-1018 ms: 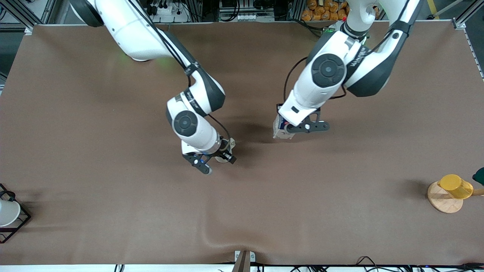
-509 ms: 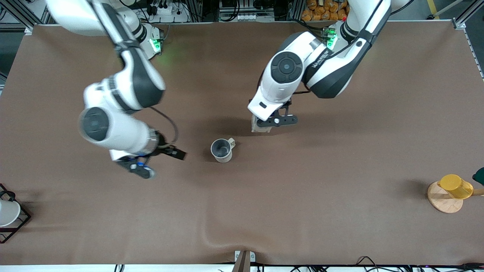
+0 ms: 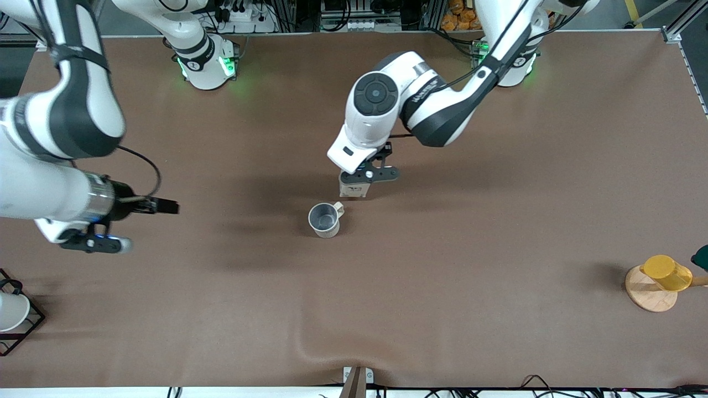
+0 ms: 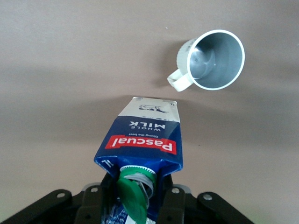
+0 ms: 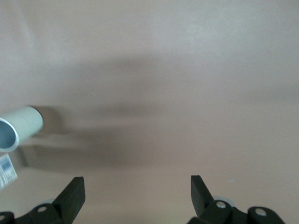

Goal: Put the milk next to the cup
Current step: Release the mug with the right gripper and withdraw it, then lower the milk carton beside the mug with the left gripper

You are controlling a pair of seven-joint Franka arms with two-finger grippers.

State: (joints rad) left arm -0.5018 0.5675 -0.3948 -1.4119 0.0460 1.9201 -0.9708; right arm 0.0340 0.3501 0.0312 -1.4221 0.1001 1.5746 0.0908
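Note:
The off-white cup [image 3: 324, 219] stands upright mid-table with its grey inside showing and its handle toward the milk. It also shows in the left wrist view [image 4: 215, 60] and at the edge of the right wrist view [image 5: 18, 128]. My left gripper [image 3: 366, 176] is shut on the top of the dark-blue milk carton [image 3: 354, 189], low over the table just beside the cup's handle. In the left wrist view the milk [image 4: 145, 140] hangs between the fingers of my left gripper [image 4: 135, 205], green cap flipped open. My right gripper [image 3: 141, 224] is open and empty, off toward the right arm's end.
A yellow cup [image 3: 666, 272] sits on a round wooden stand [image 3: 648, 298] at the left arm's end. A white cup in a black wire frame [image 3: 11, 312] stands at the right arm's end. The brown cloth has a ridge [image 3: 310, 349] near the front edge.
My right gripper let go of the cup and swung away toward the right arm's end. My left gripper carried the milk sideways to beside the cup's handle.

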